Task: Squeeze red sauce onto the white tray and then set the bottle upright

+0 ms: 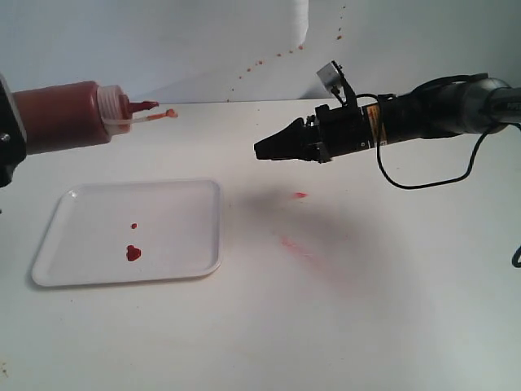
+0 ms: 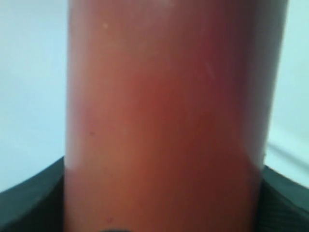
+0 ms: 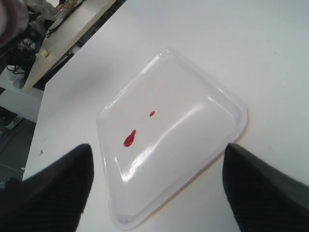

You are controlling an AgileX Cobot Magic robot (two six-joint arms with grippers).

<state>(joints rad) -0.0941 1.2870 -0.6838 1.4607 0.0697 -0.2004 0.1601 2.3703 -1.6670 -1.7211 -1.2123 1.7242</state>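
So the left gripper (image 1: 6, 142) is clamped tight around the body of the bottle (image 1: 61, 116) and holds it sideways up in the air on the left, with the nozzle pointing toward the middle. The white tray (image 1: 183, 224) lies flat on the table (image 1: 366, 309) below it, with two blobs of red sauce (image 1: 133, 253) in it, one bigger and one just a dot. The right gripper (image 1: 269, 150) hangs in the air right of the tray, fingers (image 3: 53, 188) spread wide, holding nothing. Some pinkish smears (image 1: 299, 195) are on the table under it.
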